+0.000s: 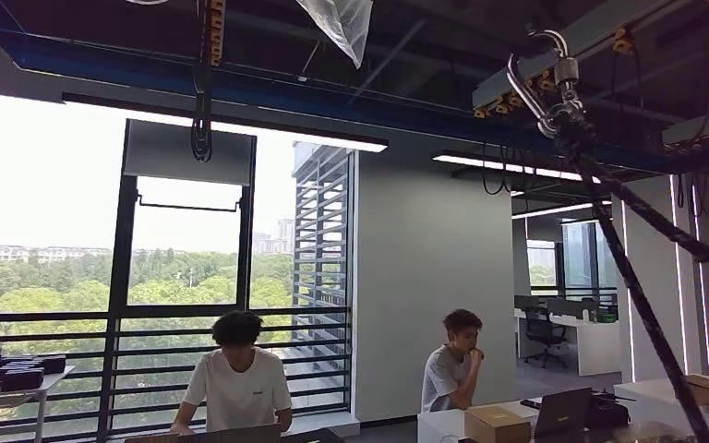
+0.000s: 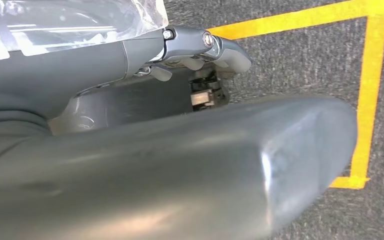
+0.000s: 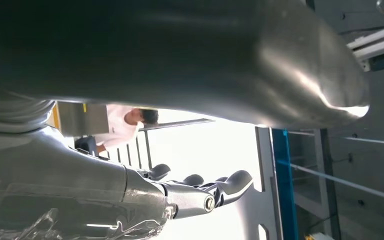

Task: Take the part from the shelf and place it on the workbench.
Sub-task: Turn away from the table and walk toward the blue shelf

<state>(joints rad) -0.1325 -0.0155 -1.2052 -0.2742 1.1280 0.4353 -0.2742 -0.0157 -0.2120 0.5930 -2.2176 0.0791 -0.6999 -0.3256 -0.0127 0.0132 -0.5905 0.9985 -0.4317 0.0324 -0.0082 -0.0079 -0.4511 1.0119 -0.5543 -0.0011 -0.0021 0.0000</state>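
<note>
The large silver-grey shape [image 2: 190,175] with a smooth rounded end is my left hand's own thumb. That hand's fingers stretch out opposite the thumb, above grey floor. My right hand's own thumb spans the right wrist view, and that hand's fingers reach out opposite it, lightly curled. Both hands are empty. Clear plastic film wraps both wrists.
The head view is tilted up at windows and ceiling. Two people [image 1: 238,383] [image 1: 452,365] sit at desks ahead with laptops and cardboard boxes [image 1: 497,425]. A rack with dark parts [image 1: 14,371] stands at the far left. Yellow tape [image 2: 370,90] marks the floor. A black tether [image 1: 628,268] hangs on the right.
</note>
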